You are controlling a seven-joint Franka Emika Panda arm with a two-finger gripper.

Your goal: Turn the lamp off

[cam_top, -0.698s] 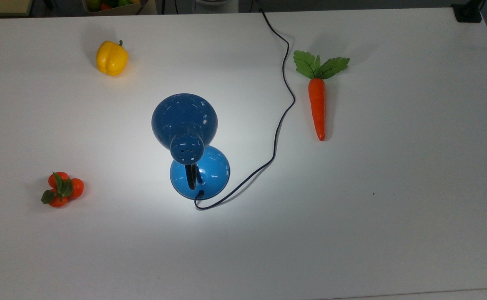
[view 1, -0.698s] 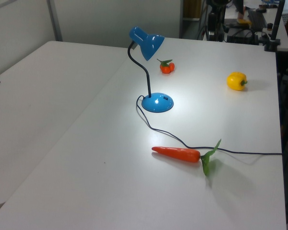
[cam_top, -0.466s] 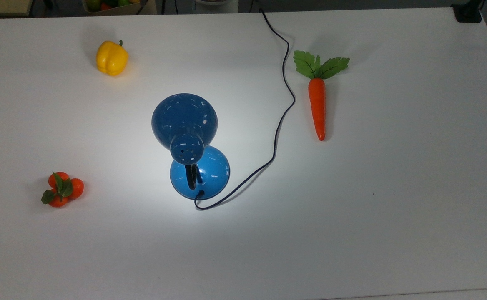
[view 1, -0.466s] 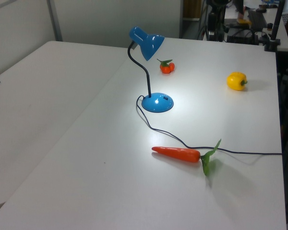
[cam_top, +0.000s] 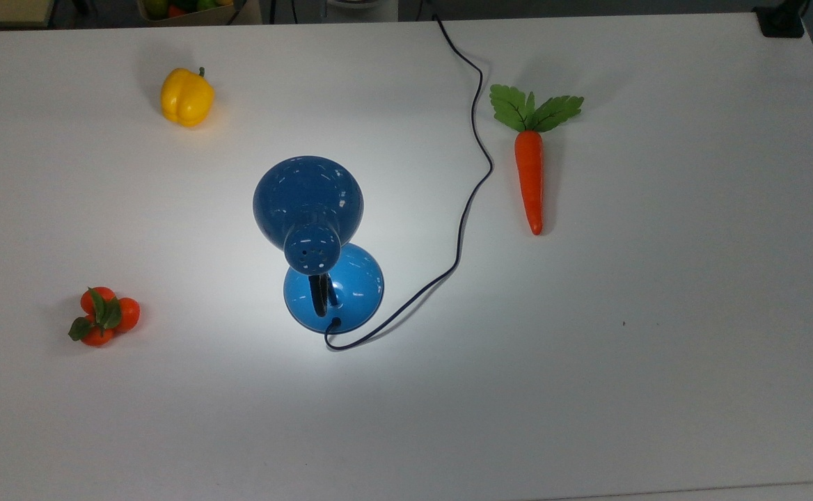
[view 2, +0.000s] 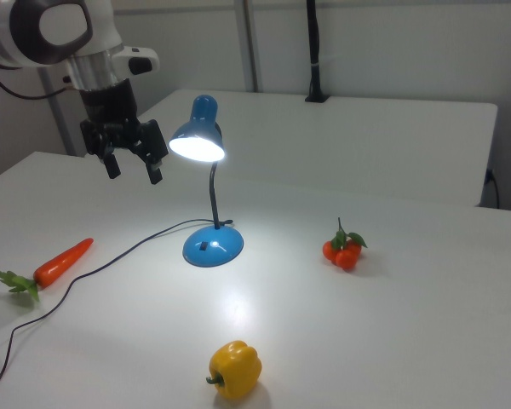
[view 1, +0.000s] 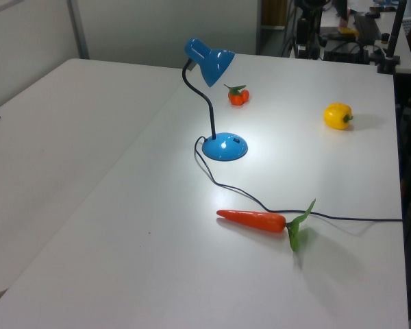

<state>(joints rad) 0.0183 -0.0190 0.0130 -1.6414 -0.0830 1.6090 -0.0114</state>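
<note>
In the right view, going left to right: the gripper (view 2: pixel 134 167) hangs above the table (view 2: pixel 409 341) with its fingers apart, holding nothing, well short of the lamp (view 2: pixel 206 187). The lamp stands mid-table, its shade glowing, so nothing is done yet; reaching its base and pressing the switch remains.

White table (cam_top: pixel 657 390); second table (view 1: pixel 48 137) beside; pale wall (view 2: pixel 392 43) behind; bright pool mid-tabletop.

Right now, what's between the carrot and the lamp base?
In the top view the lamp's dark cord snakes between the carrot and the lamp base; the rest of that stretch is bare white table. The left view agrees.
</note>
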